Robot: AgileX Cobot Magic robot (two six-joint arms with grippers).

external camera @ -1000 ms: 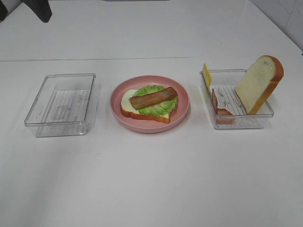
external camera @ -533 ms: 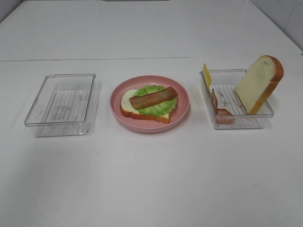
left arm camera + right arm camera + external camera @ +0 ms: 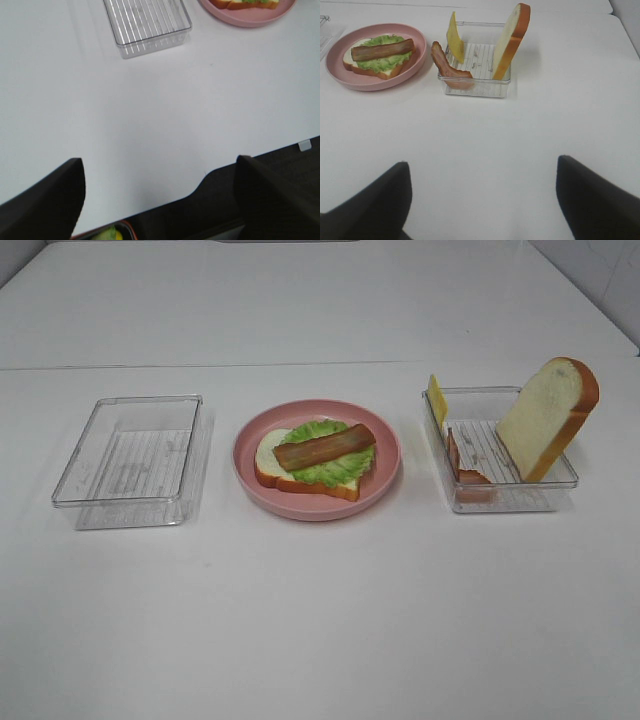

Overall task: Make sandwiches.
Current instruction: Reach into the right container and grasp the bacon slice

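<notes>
1. The left hand (image 3: pixel 159 161) hangs above the near edge of the counter (image 3: pixel 320 620), fingers spread wide and holding nothing. It is well apart from the food, and the high camera does not catch it at all.
2. The left tray (image 3: pixel 130 502) is a clear plastic box with nothing in it. I take it the parts it supplied are already used.
3. The pink plate (image 3: pixel 300 510) sits in the middle, between the two trays, where either arm could reach it. On it is the half-built sandwich (image 3: pixel 268 455): a bread slice lying flat, a lettuce leaf (image 3: pixel 335 472) spread over it, and a bacon strip (image 3: pixel 325 447) laid slantwise on top. There is no cheese and no top slice yet.
4. The right tray (image 3: pixel 500 505) holds what is left. The cheese square (image 3: pixel 437 398) stands on edge against the wall nearer the plate. A second bacon strip (image 3: pixel 465 470) droops over that same side. The second bread slice (image 3: pixel 548 415) leans upright at the far side. Standing like that, each piece offers an edge to pinch.
5. The right hand (image 3: pixel 482 162) also waits over the near counter, fingers apart and empty, facing its tray. My guess is the cheese comes next, and its thin edge could slip.
</notes>
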